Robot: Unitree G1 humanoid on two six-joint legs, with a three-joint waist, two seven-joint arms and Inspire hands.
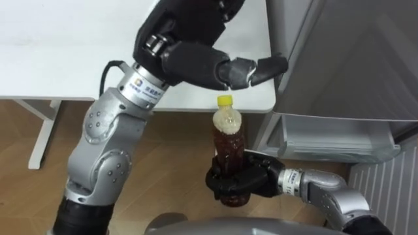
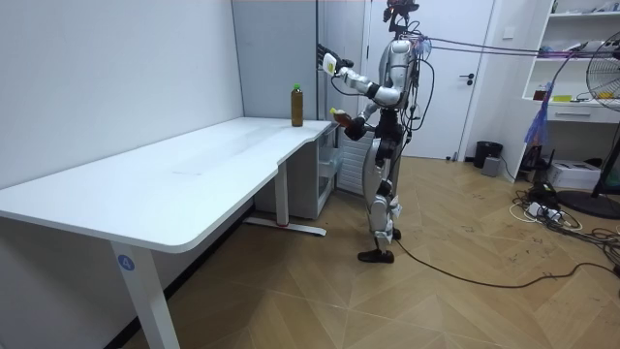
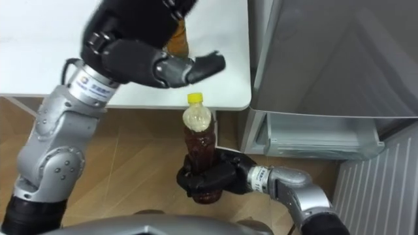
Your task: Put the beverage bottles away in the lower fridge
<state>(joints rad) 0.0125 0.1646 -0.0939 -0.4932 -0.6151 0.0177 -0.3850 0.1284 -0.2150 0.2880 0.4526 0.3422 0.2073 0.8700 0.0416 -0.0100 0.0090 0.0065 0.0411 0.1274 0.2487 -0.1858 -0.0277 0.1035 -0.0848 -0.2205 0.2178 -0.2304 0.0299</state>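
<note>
— What is beside the white table (image 1: pixel 65 52)?
— The robot. Its right hand (image 1: pixel 251 179) is clamped around a tilted brown bottle (image 1: pixel 228 140).
— And the left hand (image 1: pixel 196 62)?
— At 12 o'clock above the bottle's top, fingers straight, holding nothing. The fridge (image 1: pixel 339 65) is at 3 o'clock. A second bottle (image 2: pixel 296 105) stands on the table.

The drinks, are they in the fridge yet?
Not yet. The lower fridge looks open, with no drink seen inside. The right hand grips a yellow-capped bottle near it. The left hand is open above. A second bottle waits on the table. Both still need putting in.
</note>
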